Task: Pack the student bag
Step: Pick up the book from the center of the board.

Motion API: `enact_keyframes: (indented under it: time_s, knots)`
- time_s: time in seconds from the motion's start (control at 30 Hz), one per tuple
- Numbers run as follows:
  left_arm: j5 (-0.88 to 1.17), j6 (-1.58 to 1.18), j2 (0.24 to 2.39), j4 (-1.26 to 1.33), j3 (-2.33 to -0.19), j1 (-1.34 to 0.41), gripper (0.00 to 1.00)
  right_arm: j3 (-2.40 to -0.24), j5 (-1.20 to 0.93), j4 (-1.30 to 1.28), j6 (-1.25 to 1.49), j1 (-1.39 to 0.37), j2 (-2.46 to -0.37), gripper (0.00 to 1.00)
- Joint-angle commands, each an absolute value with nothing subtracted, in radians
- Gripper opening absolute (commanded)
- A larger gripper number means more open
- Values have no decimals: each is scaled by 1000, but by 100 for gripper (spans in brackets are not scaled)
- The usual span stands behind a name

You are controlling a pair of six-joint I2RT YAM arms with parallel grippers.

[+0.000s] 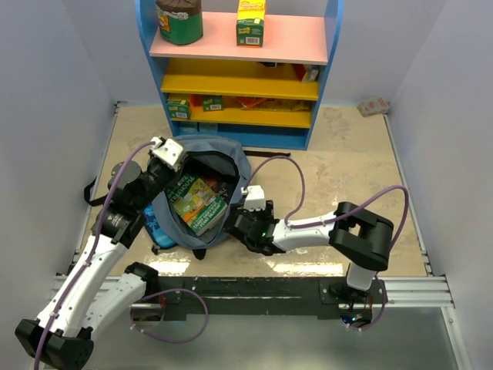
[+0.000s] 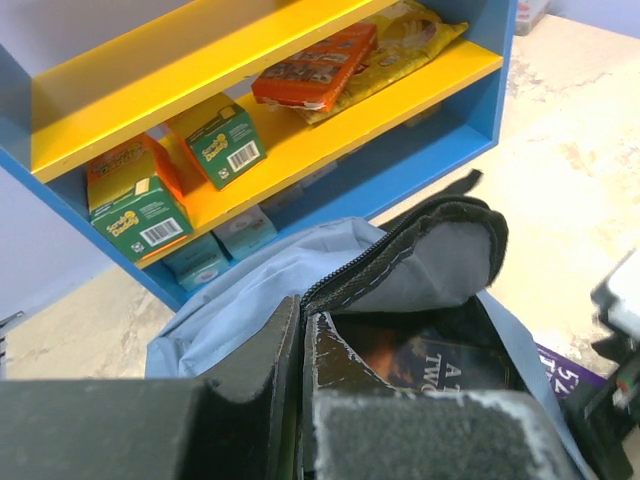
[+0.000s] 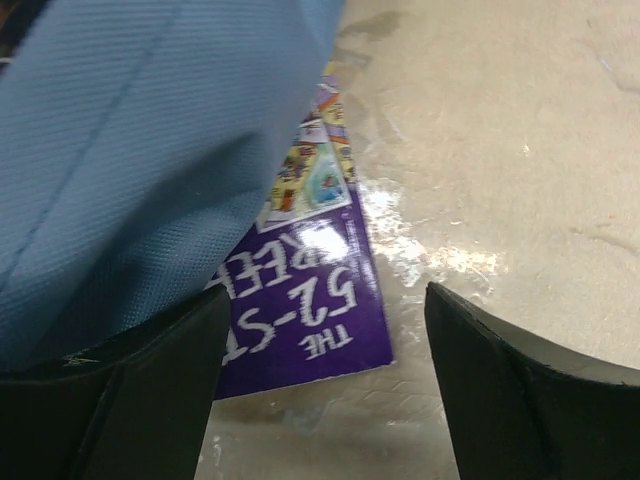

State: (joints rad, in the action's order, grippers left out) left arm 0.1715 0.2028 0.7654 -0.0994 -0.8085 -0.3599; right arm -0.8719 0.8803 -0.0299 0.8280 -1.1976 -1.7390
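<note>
The grey-blue student bag lies open on the table in front of the shelf, with a green book in its mouth. My left gripper is shut on the bag's zipper rim at the far left and holds the flap up; a dark book shows inside. My right gripper is open at the bag's right side, low over the table. Between its fingers lies a purple book, partly tucked under the bag's fabric.
A blue shelf unit with pink and yellow boards stands just behind the bag, holding a green can and boxes. A small blue item lies against the bag's left side. A small box sits at the far right.
</note>
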Motion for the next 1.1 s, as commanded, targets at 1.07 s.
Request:
enact_keyframes:
  time_s: [1.07]
  knots:
    - [-12, 252, 791, 97, -919, -354, 4, -953, 712, 206, 408, -1331, -1939, 88]
